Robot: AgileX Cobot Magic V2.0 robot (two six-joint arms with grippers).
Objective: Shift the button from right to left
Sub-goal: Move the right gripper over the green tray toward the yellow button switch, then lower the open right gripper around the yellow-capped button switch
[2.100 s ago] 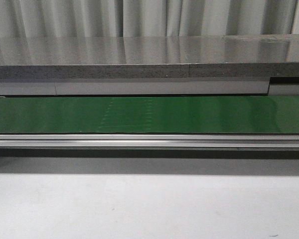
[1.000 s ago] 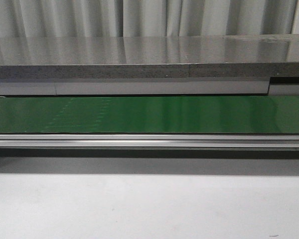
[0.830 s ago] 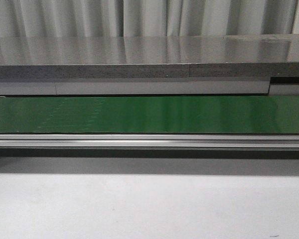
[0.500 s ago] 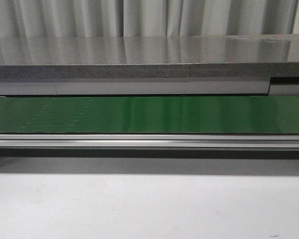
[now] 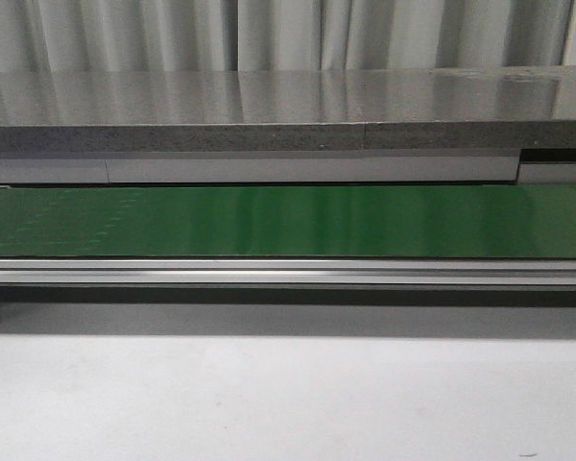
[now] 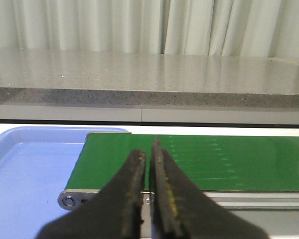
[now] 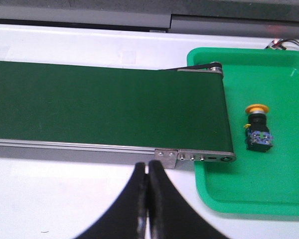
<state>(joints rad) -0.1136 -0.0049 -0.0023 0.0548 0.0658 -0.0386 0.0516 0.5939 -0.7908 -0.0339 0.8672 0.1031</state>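
Observation:
The button (image 7: pixel 257 130), a yellow-orange cap on a black body with blue-green marks, lies in a green tray (image 7: pixel 269 194) at the conveyor's right end, seen only in the right wrist view. My right gripper (image 7: pixel 148 167) is shut and empty over the white table, in front of the belt's rail and well to the left of the button. My left gripper (image 6: pixel 148 157) is shut and empty, over the near rail by the left end of the green belt (image 6: pixel 189 162). Neither gripper shows in the front view.
A blue tray (image 6: pixel 25 169) sits at the belt's left end. The green conveyor belt (image 5: pixel 288 221) runs across the front view with a metal rail (image 5: pixel 288 272) before it and a grey stone ledge (image 5: pixel 269 110) behind. White table (image 5: pixel 288 394) lies in front.
Faint light marks on the green belt have drifted leftward across the front view. Nothing else has moved.

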